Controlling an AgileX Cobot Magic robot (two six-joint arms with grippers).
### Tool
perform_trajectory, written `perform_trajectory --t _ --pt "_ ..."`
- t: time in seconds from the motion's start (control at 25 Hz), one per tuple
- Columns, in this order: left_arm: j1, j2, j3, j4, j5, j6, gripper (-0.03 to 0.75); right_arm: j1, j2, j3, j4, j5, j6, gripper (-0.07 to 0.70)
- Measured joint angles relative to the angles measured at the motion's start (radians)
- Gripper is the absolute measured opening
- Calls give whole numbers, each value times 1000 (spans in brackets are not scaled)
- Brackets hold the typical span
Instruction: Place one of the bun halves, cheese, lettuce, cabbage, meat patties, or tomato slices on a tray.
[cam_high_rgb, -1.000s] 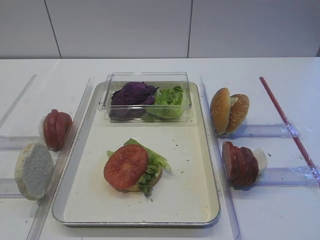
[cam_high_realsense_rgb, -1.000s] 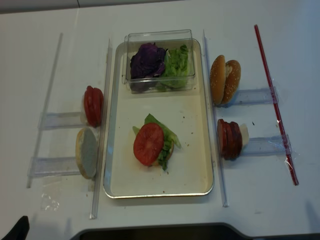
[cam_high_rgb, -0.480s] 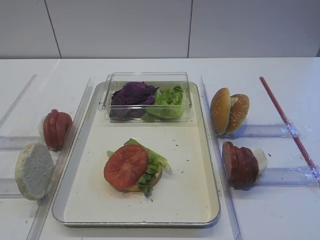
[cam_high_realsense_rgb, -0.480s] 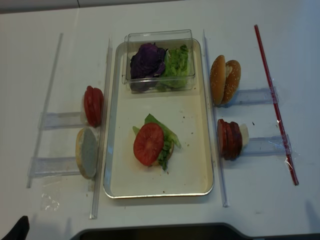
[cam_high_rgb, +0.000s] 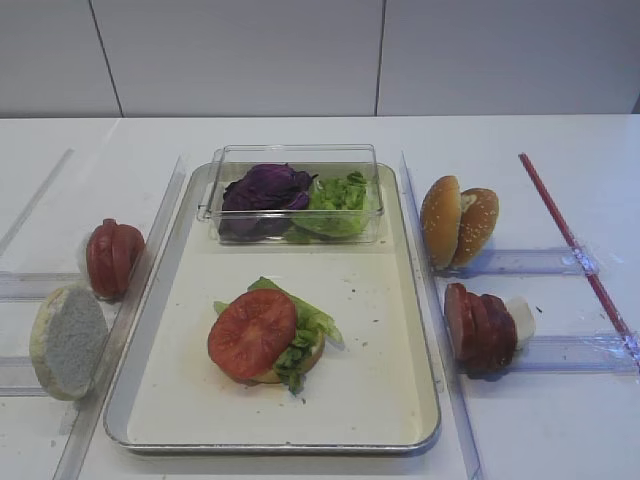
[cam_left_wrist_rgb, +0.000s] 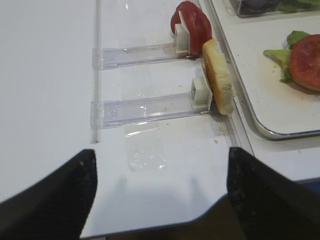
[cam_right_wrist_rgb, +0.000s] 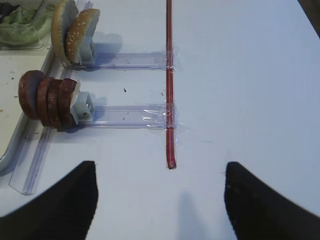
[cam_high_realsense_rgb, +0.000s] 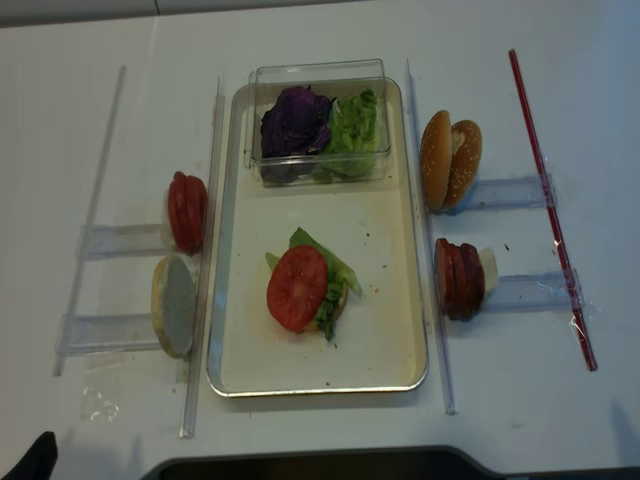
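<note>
No text, label, brand, number or sign can be read in any view: the shallow silver-rimmed metal tray (cam_high_rgb: 420, 330), the small clear plastic box (cam_high_rgb: 296, 160) and the white counter (cam_high_rgb: 540, 420) carry no legible marking.

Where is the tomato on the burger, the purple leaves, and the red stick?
tomato slice (cam_high_rgb: 252, 333): exterior high view, middle of its cut face.
purple leaves (cam_high_rgb: 265, 187): exterior high view, top of the heap.
red stick (cam_right_wrist_rgb: 169, 85): right wrist view, mid-length.
</note>
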Motion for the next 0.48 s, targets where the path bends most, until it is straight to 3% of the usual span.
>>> perform_trajectory --t 0.48 --pt "0 0 0 1 0 0 536 0 0 0 0 2 0 562"
